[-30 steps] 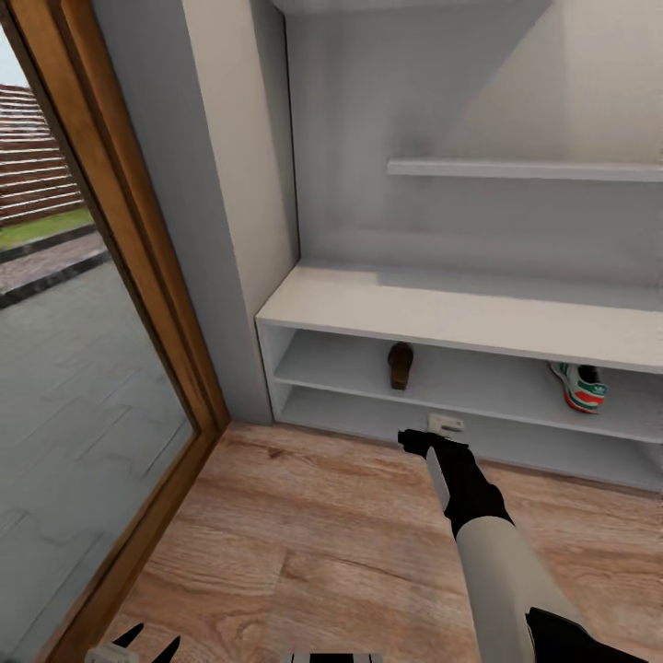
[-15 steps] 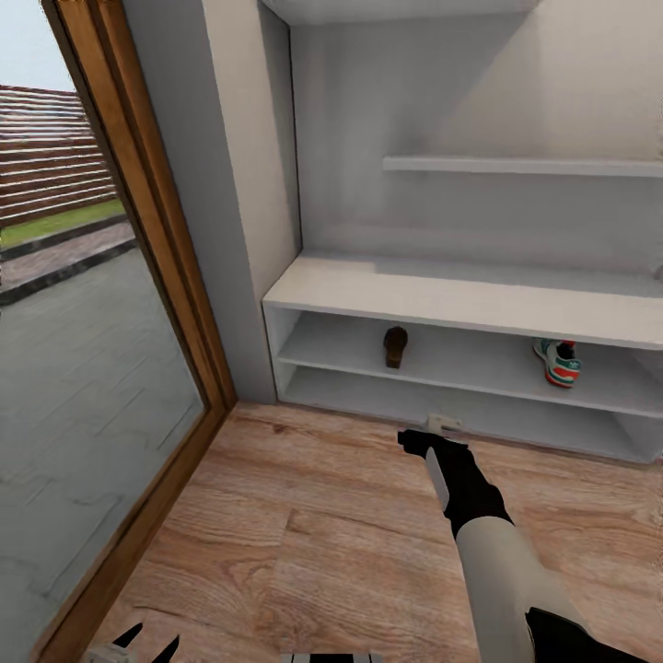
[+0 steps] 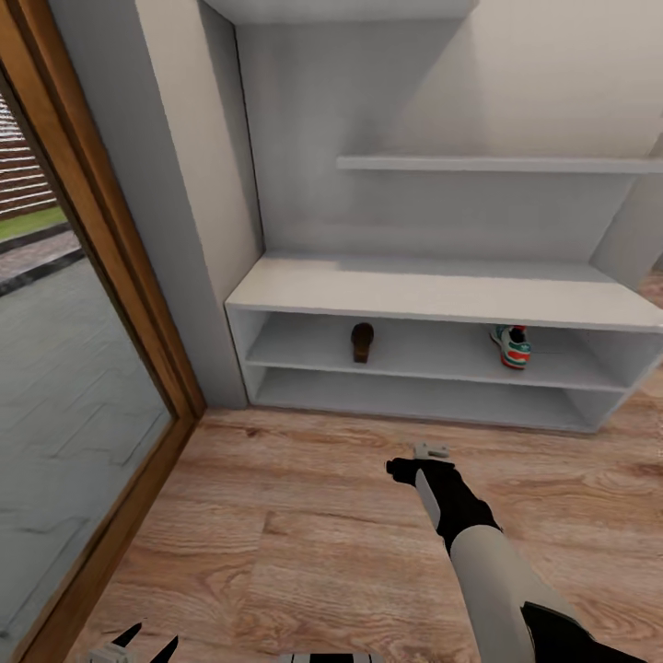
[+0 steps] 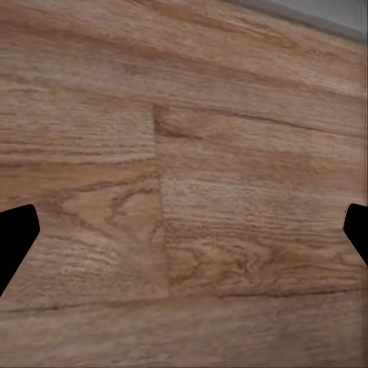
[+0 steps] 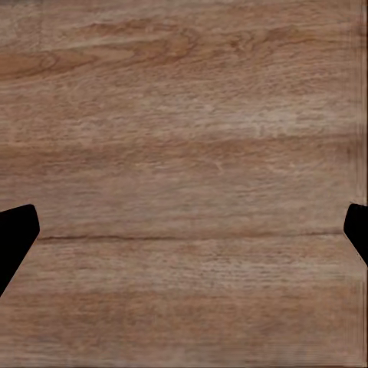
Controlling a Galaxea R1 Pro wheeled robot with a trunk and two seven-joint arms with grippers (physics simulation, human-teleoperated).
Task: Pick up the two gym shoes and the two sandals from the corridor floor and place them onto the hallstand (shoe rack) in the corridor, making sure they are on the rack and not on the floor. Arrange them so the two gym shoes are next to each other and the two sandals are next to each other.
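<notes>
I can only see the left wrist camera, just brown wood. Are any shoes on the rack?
Observer: Yes, one gym shoe sits on the hallstand's upper open shelf, toward its right end.
Operator: Any sandal?
Observer: One sandal, same shelf, left of the gym shoe and well apart.
Operator: Is the other hand holding something?
Observer: No, the right gripper is open over bare floor.
</notes>
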